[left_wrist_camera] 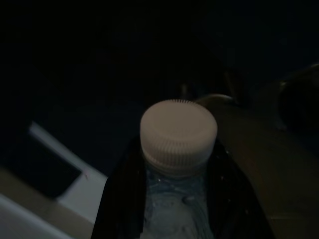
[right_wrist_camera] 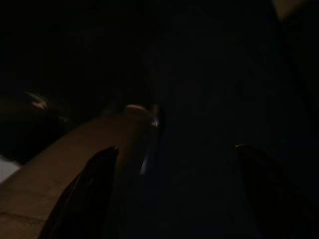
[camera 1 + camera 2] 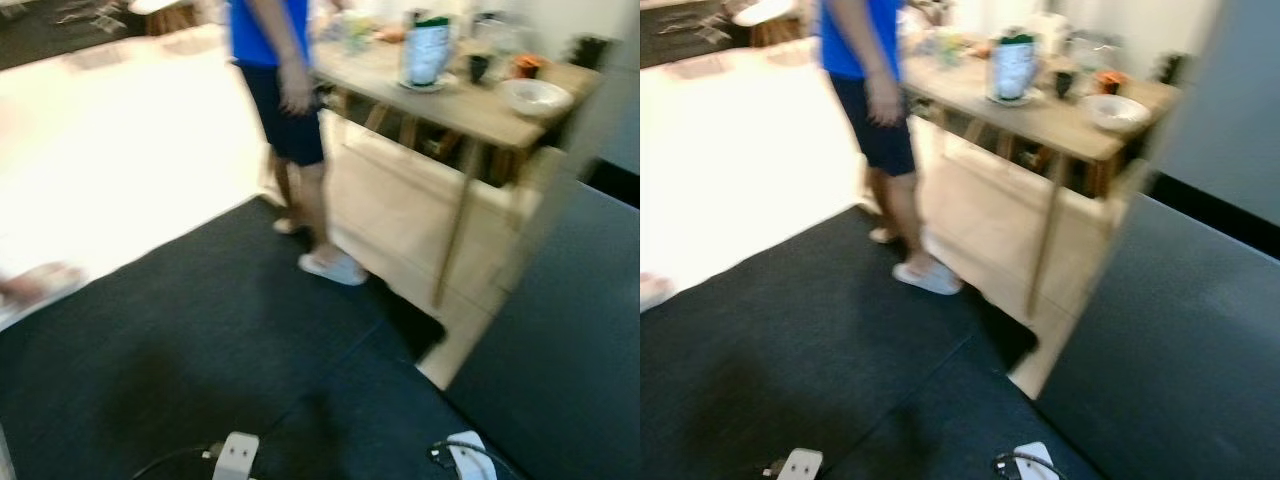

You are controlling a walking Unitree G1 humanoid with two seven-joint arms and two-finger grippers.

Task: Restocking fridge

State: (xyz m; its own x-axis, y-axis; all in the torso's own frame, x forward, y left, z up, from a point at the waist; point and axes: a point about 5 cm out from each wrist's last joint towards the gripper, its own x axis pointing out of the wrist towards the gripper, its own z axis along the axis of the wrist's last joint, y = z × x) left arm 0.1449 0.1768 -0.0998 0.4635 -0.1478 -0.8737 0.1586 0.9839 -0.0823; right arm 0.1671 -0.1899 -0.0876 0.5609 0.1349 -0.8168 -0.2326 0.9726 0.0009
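Bottle point(image 1: 177, 164) sits clamped between the left gripper's point(image 1: 174, 199) black fingers, its white ribbed cap point(image 1: 178, 132) pointing out along them, so its long axis runs with the fingers. Right gripper point(image 2: 174, 174) hangs spread and empty in shadow. By my reading the left arm carries the load; the wooden table point(image 3: 470, 105) and a person point(image 3: 285, 90) stand well ahead.
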